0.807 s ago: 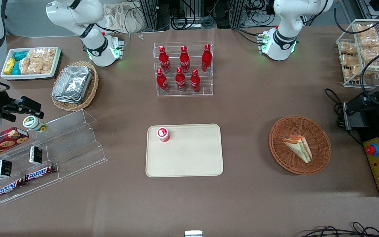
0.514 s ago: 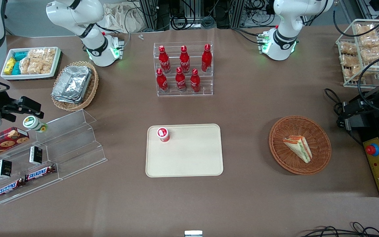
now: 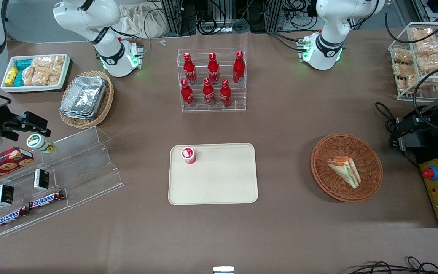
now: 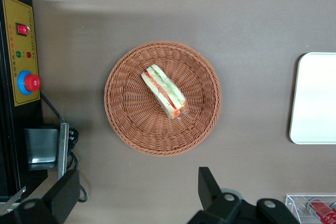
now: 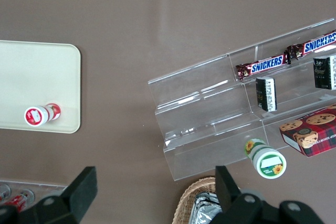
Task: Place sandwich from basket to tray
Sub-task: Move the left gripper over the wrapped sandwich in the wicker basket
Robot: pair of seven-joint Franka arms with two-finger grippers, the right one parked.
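- Black gripper (image 4: 135,203) hangs high over the table, fingers (image 4: 210,187) spread wide, holding nothing, not touching the basket (image 4: 126,124).
- Sandwich (image 4: 165,91) lies flat in the reddish wicker basket, white bread with orange and green layers, clear wrap.
- Front view shows the whole tray (image 3: 222,190), with a small red and white bottle (image 3: 188,155) standing on it; wrist cam catches just its edge.
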